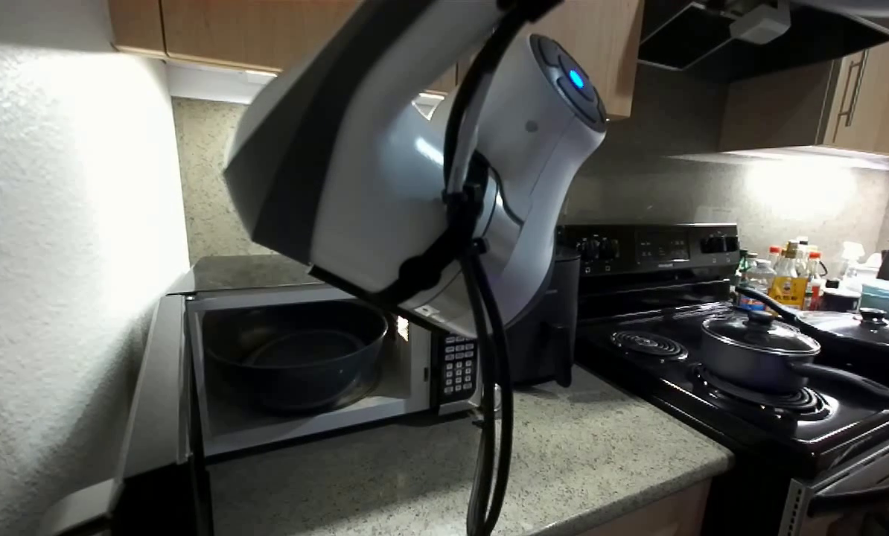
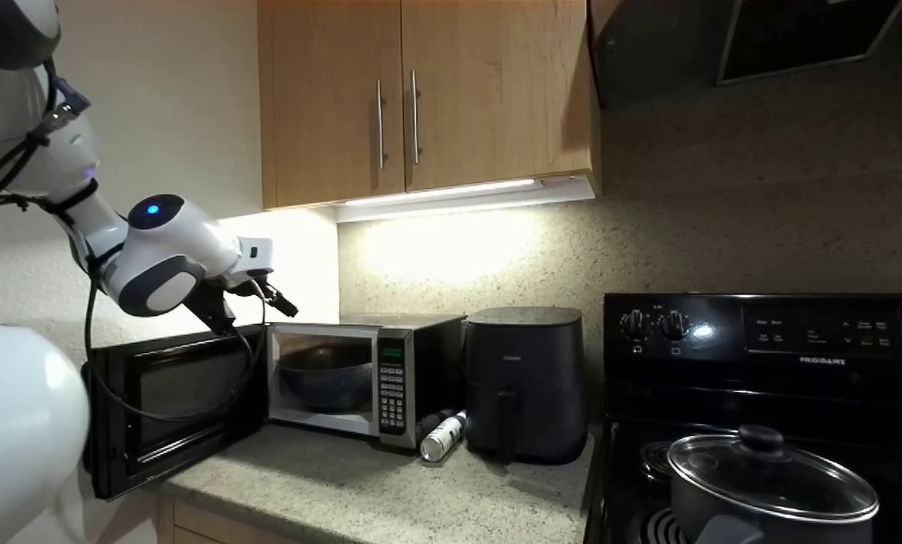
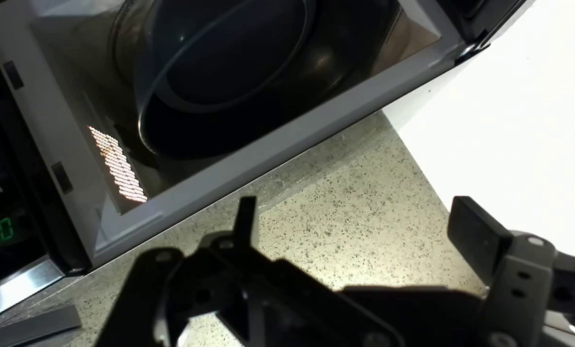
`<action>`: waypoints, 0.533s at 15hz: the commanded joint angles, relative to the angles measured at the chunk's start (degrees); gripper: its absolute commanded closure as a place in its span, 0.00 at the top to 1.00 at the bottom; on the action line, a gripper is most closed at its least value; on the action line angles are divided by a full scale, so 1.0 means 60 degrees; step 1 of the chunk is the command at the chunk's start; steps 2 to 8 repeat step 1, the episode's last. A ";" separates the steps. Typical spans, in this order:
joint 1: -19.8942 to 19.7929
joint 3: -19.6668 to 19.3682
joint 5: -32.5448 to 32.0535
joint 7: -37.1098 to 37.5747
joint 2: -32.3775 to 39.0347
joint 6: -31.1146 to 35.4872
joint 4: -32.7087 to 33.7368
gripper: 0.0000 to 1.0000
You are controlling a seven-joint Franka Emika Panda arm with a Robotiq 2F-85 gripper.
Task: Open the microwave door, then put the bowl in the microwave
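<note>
Two things asked for, and by my reading both are done: door swung wide, bowl inside. In an exterior view the door takes up part of the lower left, inner face showing; the bowl sits upright within the microwave, left of centre. In both exterior views it seems to lie wholly inside the mouth. Whether its base is seated flat: cannot tell.

Claw spread wide, holding nothing. Wrist view: fingers across the lower part of the frame, speckled counter behind the gap, bowl's rim above at upper middle, apart from both fingers.

Step in hand, I judge: getting clear. To do it well:
- Fingers best kept spread on the way out; closing them gains nothing here.
- Draw back from the mouth first; no twist until both fingers have room from the microwave and the rim.
- Mind the cable, hanging at lower middle in an exterior view. In an exterior view it also loops before the door, lower left; touching or not, cannot tell. A snag could drag the door. Slow pull, eye on the slack.
- Wall near the door, left of frame. Little room that way.
</note>
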 commanded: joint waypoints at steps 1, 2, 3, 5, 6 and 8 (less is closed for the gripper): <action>0.0001 0.0000 0.0000 0.0000 0.0000 0.0000 -0.0001 1.00; 0.0001 0.0000 0.0000 0.0000 0.0000 0.0000 -0.0001 1.00; 0.0001 0.0000 0.0000 0.0000 0.0000 0.0000 -0.0001 1.00; 0.0001 0.0000 0.0000 0.0000 0.0000 0.0000 -0.0001 1.00; 0.0001 0.0000 0.0000 0.0000 0.0000 0.0000 -0.0001 1.00; 0.0001 0.0000 0.0000 0.0000 0.0000 0.0000 -0.0001 1.00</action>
